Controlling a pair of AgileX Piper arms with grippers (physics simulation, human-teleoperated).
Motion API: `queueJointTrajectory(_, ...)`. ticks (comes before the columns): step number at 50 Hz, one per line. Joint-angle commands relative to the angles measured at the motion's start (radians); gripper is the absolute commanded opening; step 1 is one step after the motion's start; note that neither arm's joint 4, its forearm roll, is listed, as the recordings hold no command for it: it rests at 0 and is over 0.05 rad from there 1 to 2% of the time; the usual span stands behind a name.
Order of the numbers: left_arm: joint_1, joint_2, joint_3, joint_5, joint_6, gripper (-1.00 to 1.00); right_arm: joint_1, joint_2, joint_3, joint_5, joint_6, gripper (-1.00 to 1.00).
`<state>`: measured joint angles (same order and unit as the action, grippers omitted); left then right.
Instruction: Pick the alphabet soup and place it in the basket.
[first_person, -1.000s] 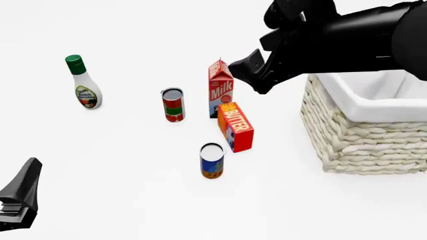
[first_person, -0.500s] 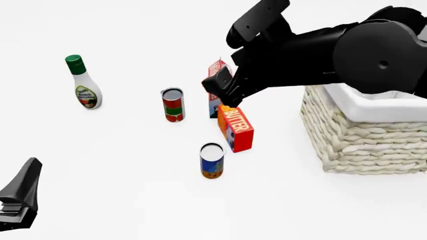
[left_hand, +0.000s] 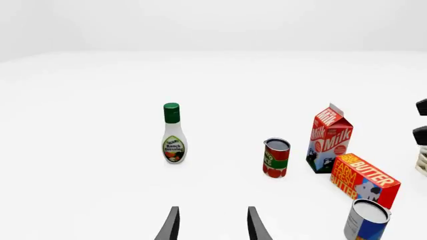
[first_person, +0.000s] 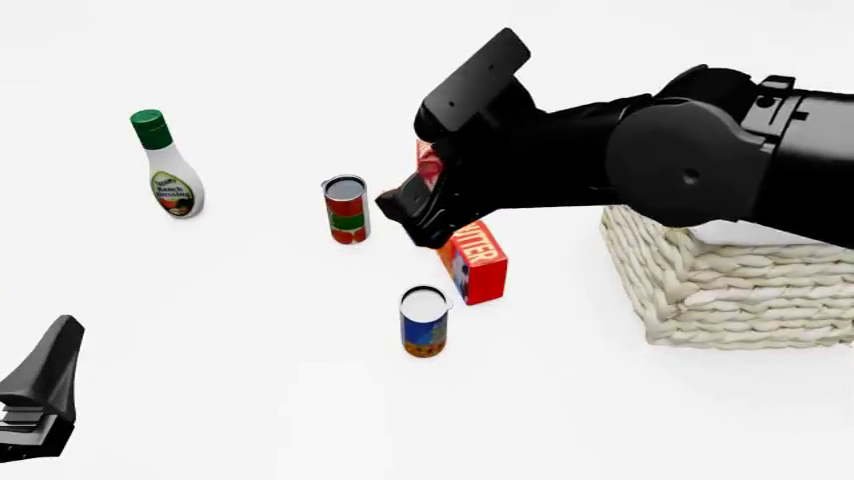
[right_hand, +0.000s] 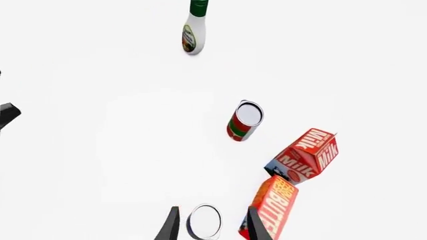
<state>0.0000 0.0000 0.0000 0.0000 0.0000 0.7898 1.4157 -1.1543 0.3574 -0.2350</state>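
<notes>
In the last second the right tool (first_person: 414, 228) swung from beside the milk carton toward the alphabet soup (first_person: 424, 322), fingers spread, lid framed between them; the can stands untouched on the table, so the descent comes next

front view high behind arms, wrist views closer (right looks steeply down), all share milk carton (left_hand: 329, 138)

Setting: simulated tabletop test scene, not a furnished room.
Surface: plain white table (first_person: 200, 330), merging into a blank pale backdrop.
Rendering: flat, uniform lighting and clean synthetic textures.
Contents: grocery props only: ranch dressing bottle (first_person: 167, 178), milk carton (left_hand: 329, 138), butter box (first_person: 475, 257), two cans, wicker basket (first_person: 727, 285).
</notes>
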Motion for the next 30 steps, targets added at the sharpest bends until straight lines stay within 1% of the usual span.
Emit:
queueJointTrajectory(1, 0.000, 0.000, 0.000, 0.000, 0.000, 1.00, 0.001, 0.057, 0.037, -0.060, -0.004, 1.00)
queueJointTrajectory(16, 0.000, 0.000, 0.000, 0.000, 0.000, 1.00, 0.008, 0.131, 0.074, -0.119, 0.012, 1.00)
queueJointTrajectory(19, 0.000, 0.000, 0.000, 0.000, 0.000, 1.00, 0.010, 0.132, 0.082, -0.122, 0.013, 1.00)
queueJointTrajectory(20, 0.000, 0.000, 0.000, 0.000, 0.000, 1.00, 0.011, 0.134, 0.081, -0.118, 0.020, 1.00)
queueJointTrajectory(22, 0.000, 0.000, 0.000, 0.000, 0.000, 1.00, 0.008, 0.137, 0.095, -0.131, 0.013, 1.00)
queueJointTrajectory(25, 0.000, 0.000, 0.000, 0.000, 0.000, 1.00, 0.006, 0.141, 0.100, -0.133, 0.018, 1.00)
queueJointTrajectory(30, 0.000, 0.000, 0.000, 0.000, 0.000, 1.00, -0.006, 0.155, 0.147, -0.177, -0.009, 1.00)
